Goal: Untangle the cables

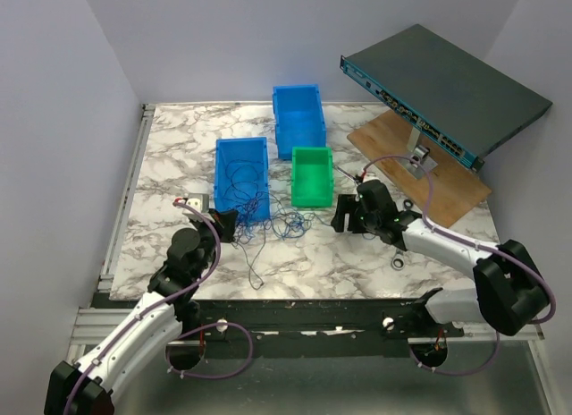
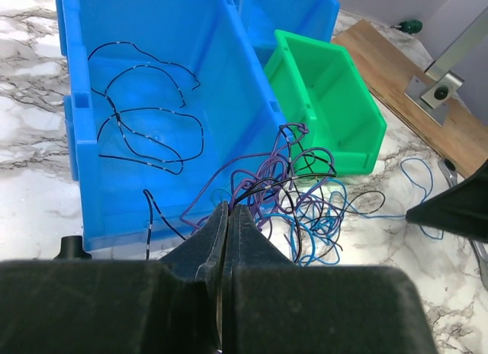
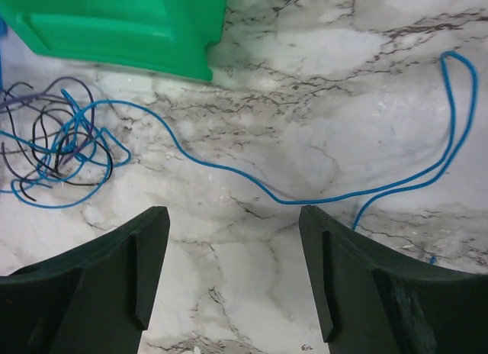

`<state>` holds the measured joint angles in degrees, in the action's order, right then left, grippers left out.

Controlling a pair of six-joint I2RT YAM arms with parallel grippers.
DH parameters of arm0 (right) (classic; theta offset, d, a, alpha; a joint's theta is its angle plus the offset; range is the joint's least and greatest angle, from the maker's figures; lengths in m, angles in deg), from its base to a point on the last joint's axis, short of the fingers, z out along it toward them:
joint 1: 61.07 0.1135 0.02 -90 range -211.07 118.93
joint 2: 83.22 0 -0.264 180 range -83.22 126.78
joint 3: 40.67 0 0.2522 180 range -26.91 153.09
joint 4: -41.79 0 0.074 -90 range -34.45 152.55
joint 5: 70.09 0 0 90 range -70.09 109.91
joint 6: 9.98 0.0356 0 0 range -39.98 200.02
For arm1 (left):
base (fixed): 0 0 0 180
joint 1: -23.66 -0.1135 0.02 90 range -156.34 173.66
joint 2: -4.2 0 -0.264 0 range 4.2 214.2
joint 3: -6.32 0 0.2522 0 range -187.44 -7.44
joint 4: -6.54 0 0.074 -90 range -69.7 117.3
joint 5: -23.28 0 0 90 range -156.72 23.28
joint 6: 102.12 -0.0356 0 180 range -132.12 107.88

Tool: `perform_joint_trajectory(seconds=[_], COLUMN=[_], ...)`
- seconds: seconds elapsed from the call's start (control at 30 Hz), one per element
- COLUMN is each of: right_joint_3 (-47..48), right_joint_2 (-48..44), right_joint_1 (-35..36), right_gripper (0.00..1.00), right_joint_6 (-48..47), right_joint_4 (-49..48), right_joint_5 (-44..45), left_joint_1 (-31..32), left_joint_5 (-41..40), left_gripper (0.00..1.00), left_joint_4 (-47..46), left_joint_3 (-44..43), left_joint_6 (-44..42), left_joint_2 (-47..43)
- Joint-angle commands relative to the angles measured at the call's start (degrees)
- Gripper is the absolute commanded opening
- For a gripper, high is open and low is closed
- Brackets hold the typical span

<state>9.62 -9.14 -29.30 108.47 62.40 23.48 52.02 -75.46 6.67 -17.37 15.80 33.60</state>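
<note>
1. The cables point(image 2: 305, 194) sit in a messy knot on the counter point(image 1: 357, 263), just in front of the blue box point(image 2: 229, 79) and the green box point(image 2: 358, 133); a few dark cables point(image 2: 145, 117) lie on their own inside the blue box.
2. The left gripper point(image 2: 229, 224) is pressed together; purple and dark threads from the knot run right into its tip, so it looks like it is pinching them.
3. The right gripper point(image 3: 232, 274) is spread wide and holds nothing; it hangs low over one long blue strand point(image 3: 252, 186) that runs from the knot out across the counter.
4. A pull from the left side could make the knot tighter; many loops cross each other there, and they may hook together.
5. The whole knot could slide along as one lump; nothing pins its other side down.
6. The right gripper could close and miss; the blue strand is very thin and lies flat on the counter.
7. A pulled strand could catch on the corner of the green box, which is near the knot; it might drag the box too.
8. The threads could slip out of the left gripper; they are so thin that a hard tug may free them.
</note>
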Motion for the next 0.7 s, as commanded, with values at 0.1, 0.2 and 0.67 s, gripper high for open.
perform_joint_trajectory(seconds=[0.1,0.2,0.67], right_joint_3=[1.4,1.3,-1.3], right_joint_2=[3.2,4.1,-0.2], right_joint_1=[1.8,1.9,1.8], right_gripper=[0.75,0.74,0.88], right_joint_6=[-7.4,-8.3,14.8], right_joint_4=[-6.2,-9.2,-1.6], right_joint_5=[-0.1,-0.9,12.9], left_joint_1=[0.0,0.1,12.3], left_joint_5=[1.7,2.4,5.0], left_gripper=[0.05,0.28,0.75], left_joint_4=[1.6,1.5,-0.1], left_joint_3=[-1.9,-1.9,-10.4], left_joint_6=[-2.1,-2.7,-11.7], left_joint_2=[-0.2,-0.9,16.7])
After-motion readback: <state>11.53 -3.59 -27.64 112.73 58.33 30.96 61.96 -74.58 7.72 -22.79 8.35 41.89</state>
